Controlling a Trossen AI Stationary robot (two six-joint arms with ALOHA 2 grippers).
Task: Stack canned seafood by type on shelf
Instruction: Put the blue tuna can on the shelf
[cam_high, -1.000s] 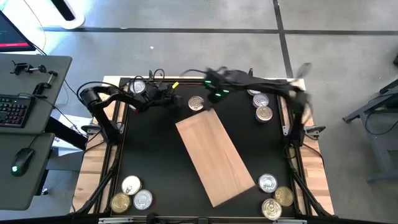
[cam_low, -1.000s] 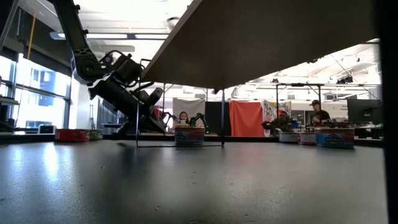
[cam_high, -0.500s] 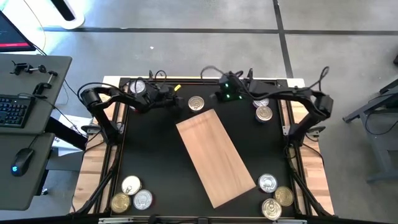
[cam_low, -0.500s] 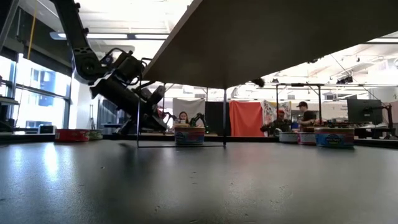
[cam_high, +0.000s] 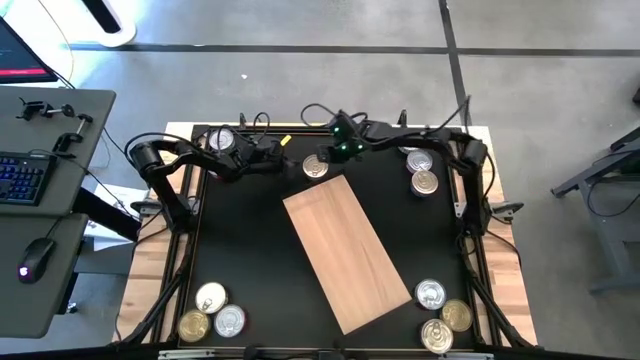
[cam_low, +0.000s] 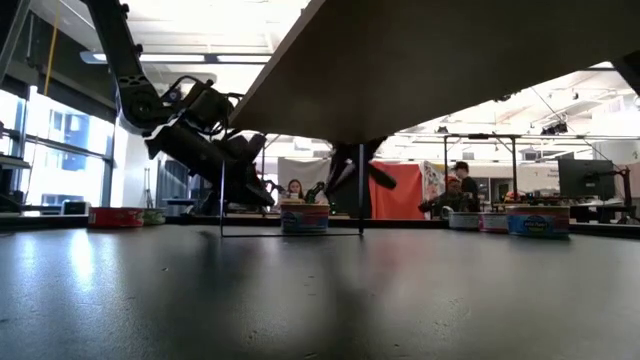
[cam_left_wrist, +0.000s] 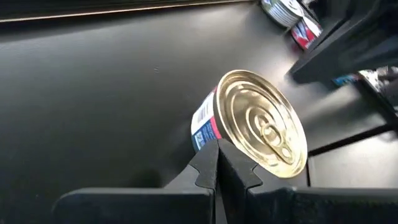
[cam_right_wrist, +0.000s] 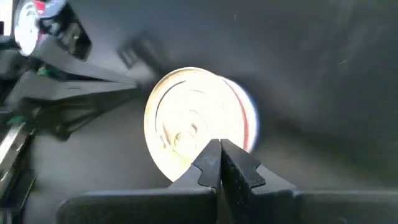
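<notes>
A light-brown wooden shelf board (cam_high: 346, 248) is seen standing on wire legs diagonally over the middle of the black surface (cam_high: 250, 250) in the high view. Just beyond the board's far corner, a single gold-lidded can (cam_high: 316, 166) with a red and blue side label is found standing on the surface. The left end effector (cam_high: 283, 160) is held low just to one side of this can, its fingers pressed together and nothing gripped; in the left wrist view the closed fingertips (cam_left_wrist: 217, 163) are seen right at the can's (cam_left_wrist: 255, 127) edge. The right end effector (cam_high: 333, 156) is positioned at the can's other side, likewise closed and empty, with its fingertips (cam_right_wrist: 219, 160) shown against the can's (cam_right_wrist: 189, 127) lid in the right wrist view.

Three more cans (cam_high: 421, 170) are placed near the far right edge of the surface, and another silver-lidded can (cam_high: 221, 138) is seen at the far left corner. Three cans (cam_high: 212, 311) are grouped at the near left corner and three cans (cam_high: 441, 318) at the near right corner. No can is on the board.

In the low view, people (cam_low: 462, 190) are seen seated in the room behind.
</notes>
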